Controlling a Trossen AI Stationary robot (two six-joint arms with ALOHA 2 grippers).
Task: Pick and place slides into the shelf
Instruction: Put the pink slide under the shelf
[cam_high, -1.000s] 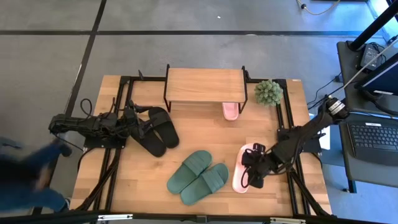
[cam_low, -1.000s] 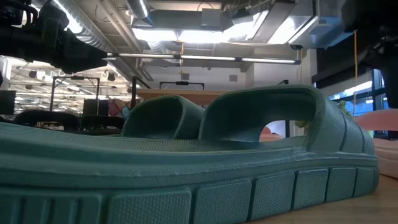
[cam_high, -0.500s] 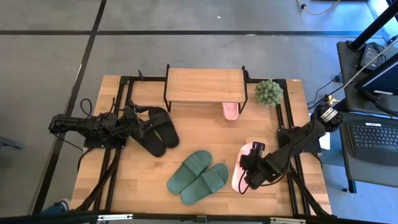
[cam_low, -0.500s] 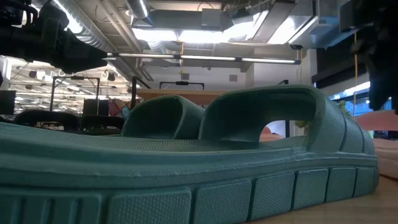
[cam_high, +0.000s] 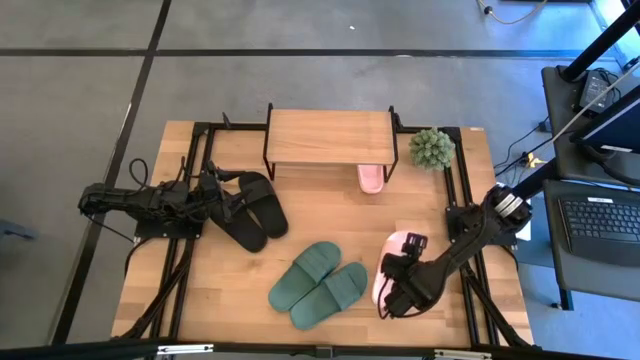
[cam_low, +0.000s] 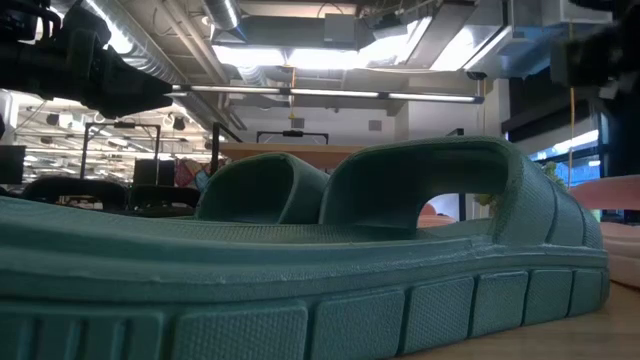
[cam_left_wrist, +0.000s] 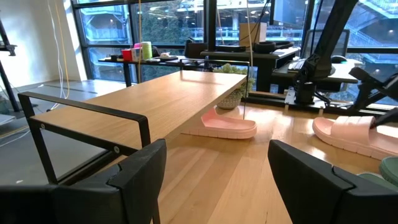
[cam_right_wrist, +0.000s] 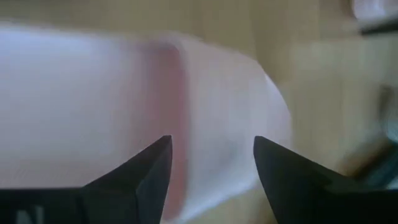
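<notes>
Since a second before, the right gripper (cam_high: 393, 297) had turned and come down a little over the loose pink slide (cam_high: 384, 272), its fingers (cam_right_wrist: 146, 180) spread apart above the sandal, gripping nothing. That slide lay flat beside the dark green pair (cam_high: 318, 284). Its mate, the other pink slide (cam_high: 370, 178), sat under the shelf (cam_high: 330, 136) (half hidden by the top board). Over by the black pair (cam_high: 250, 210), the left gripper (cam_high: 228, 196) waited with jaws wide and empty.
</notes>
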